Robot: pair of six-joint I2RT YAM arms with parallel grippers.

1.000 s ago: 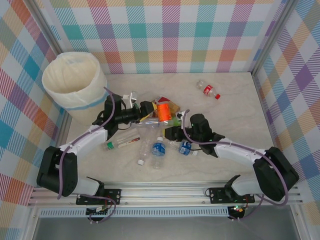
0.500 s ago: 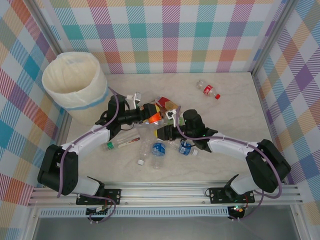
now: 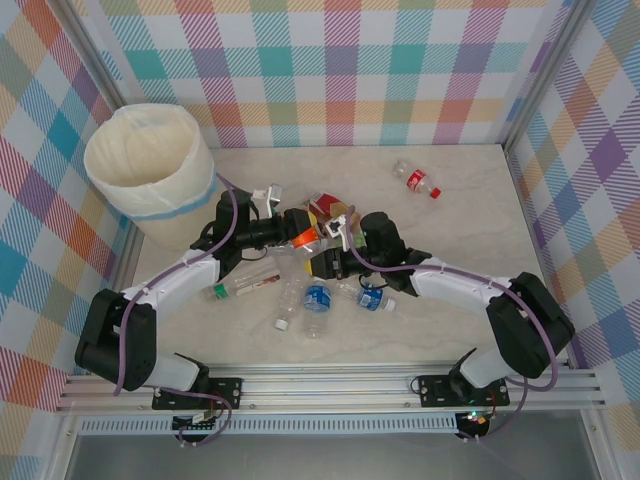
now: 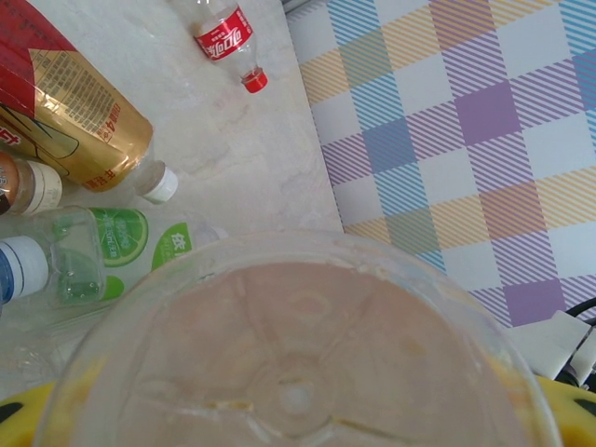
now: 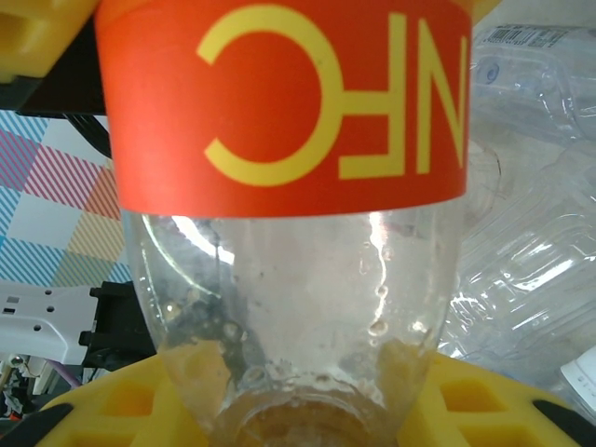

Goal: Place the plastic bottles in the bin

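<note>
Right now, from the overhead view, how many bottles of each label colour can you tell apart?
blue-label bottles: 2
red-label bottle: 1
red-and-gold-label bottle: 1
orange-label bottle, in the right pincer: 1
green-cap bottle, label unclear: 1
clear white-cap bottle: 1
Total: 7; more may lie hidden under the arms.

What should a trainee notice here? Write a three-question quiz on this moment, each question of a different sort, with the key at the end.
1. True or false: the red-labelled bottle lies in the pile with the others.
2. What colour is the label on the bottle whose neck sits in the right gripper? A blue, B orange, C green.
3. In the top view, which corner of the table does the bin stand in?
Key: 1 false, it lies alone at the far right. 2 B. 3 far left.
</note>
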